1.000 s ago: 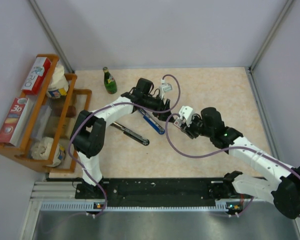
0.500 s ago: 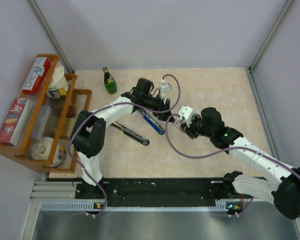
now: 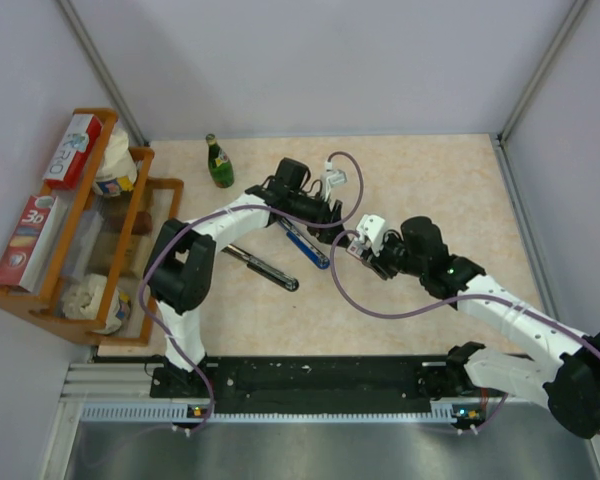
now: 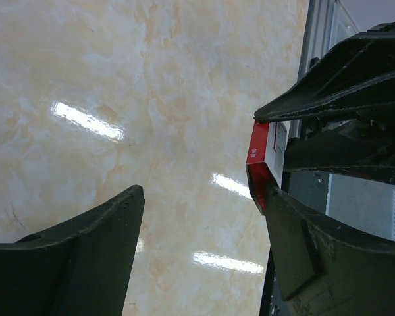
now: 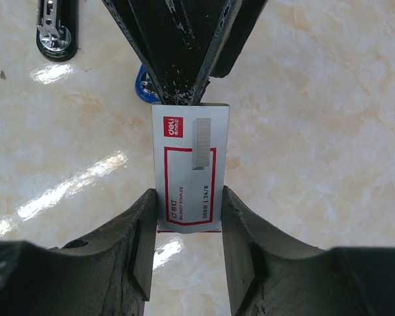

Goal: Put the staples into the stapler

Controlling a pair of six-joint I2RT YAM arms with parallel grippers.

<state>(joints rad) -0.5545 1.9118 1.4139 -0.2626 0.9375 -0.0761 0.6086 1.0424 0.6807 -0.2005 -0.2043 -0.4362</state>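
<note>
Left gripper [image 4: 203, 191] barely shifts, wide open, touching the one staples box [image 5: 189, 164] pinched in right gripper [image 5: 187, 197]; two staplers near it: blue stapler [image 3: 305, 243], black stapler [image 3: 260, 265].

Top view, upper left: green glass bottle [image 3: 218, 162] upright on beige marble-look table [image 3: 430, 170], near back wall. Left edge: wooden rack [image 3: 166, 184], tilted. On it: red/white box [image 3: 73, 150] at top, red box [image 3: 27, 242] lower down, white rolls [image 3: 90, 298] btwn slats. Labels unreadable.
</note>
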